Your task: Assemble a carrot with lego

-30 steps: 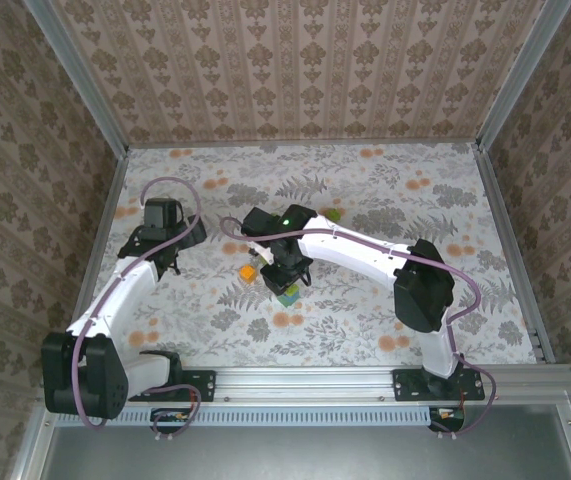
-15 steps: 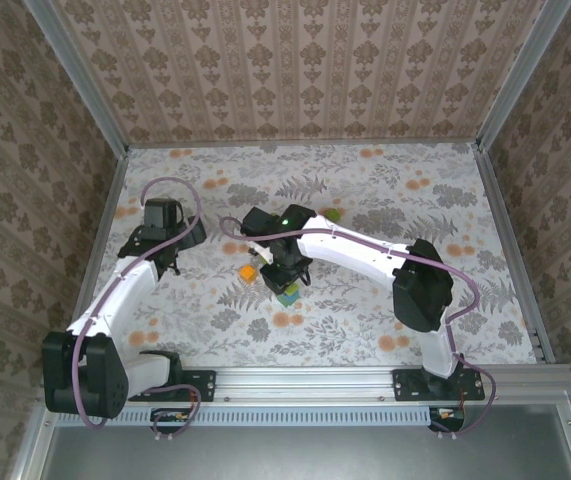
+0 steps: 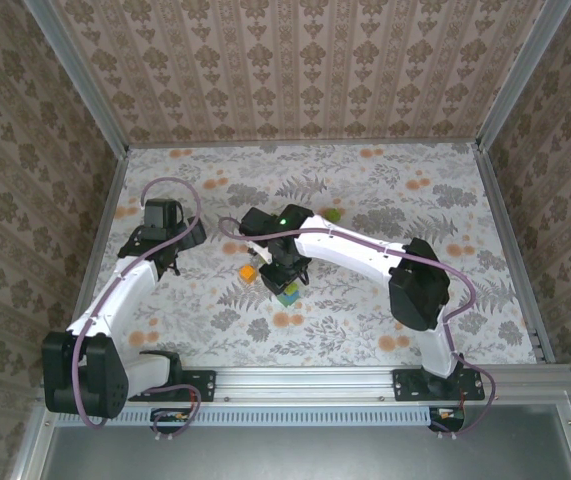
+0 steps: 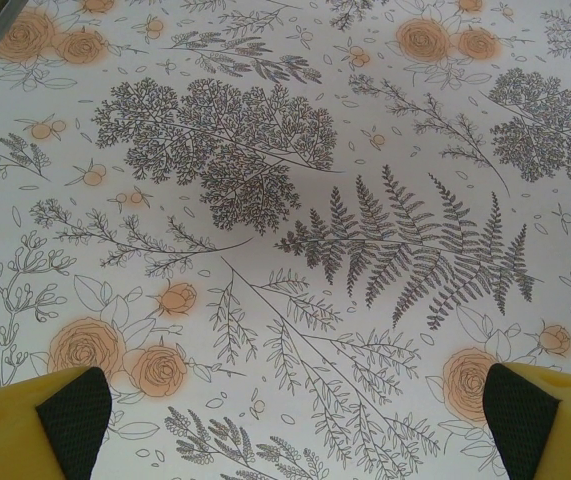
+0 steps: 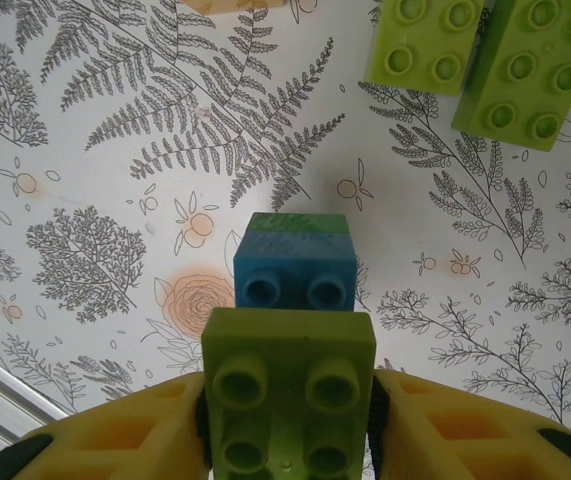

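From above: the left gripper (image 3: 165,250) hangs over bare tabletop (image 3: 415,190) at the left. The right gripper (image 3: 286,276) stands mid-table on the carrot (image 3: 287,297), a small brick stack, with an orange brick (image 3: 249,272) just left of it.

Left wrist: fingers (image 4: 75,410) spread wide, nothing between them.

Right wrist: yellow fingers flank the carrot's top lime brick (image 5: 290,390), with a blue brick (image 5: 295,275) beyond it. Whether they clamp it or merely sit beside it, I cannot tell. Two loose lime bricks (image 5: 425,40) lie far right.

The risk, as I judge it: a pad dragging on lift-off could tip the stack or pull off a top brick not pressed home.
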Controlling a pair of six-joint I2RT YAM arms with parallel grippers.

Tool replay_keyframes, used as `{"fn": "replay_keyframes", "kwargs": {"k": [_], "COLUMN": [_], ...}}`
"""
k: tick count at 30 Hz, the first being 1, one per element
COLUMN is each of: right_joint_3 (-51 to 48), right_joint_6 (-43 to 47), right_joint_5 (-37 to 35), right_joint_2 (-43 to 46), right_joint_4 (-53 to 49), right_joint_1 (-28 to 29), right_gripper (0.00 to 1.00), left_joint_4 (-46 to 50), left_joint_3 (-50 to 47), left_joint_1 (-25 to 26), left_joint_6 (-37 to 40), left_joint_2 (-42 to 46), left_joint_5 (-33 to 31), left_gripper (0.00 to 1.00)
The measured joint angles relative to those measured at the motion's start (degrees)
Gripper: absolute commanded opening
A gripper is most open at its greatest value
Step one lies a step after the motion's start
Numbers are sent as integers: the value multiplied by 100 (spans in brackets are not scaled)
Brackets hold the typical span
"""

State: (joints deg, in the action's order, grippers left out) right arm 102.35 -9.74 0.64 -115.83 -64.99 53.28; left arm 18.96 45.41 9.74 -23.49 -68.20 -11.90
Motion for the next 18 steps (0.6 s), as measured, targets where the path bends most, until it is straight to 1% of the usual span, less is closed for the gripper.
{"fn": "replay_keyframes", "kwargs": {"k": [7,10,18], "right_joint_3": [0,0,7], "right_joint_6": [39,44,42], "right_joint_5": [4,13,11], "right_joint_2": [-17,-17,173], "right_joint_4": [2,4,2], "right_joint_1": [-4,-13,-15], "right_gripper": [58,61,62], "left_joint_4": [0,0,13], "left_joint_3": [0,2,2], "left_joint_1": [4,4,4], "left_joint_6": [0,0,2], "left_joint_2": [0,-7,-37], "left_joint_5": [-11,-11,-11], "left_gripper": [99,99,99]}}
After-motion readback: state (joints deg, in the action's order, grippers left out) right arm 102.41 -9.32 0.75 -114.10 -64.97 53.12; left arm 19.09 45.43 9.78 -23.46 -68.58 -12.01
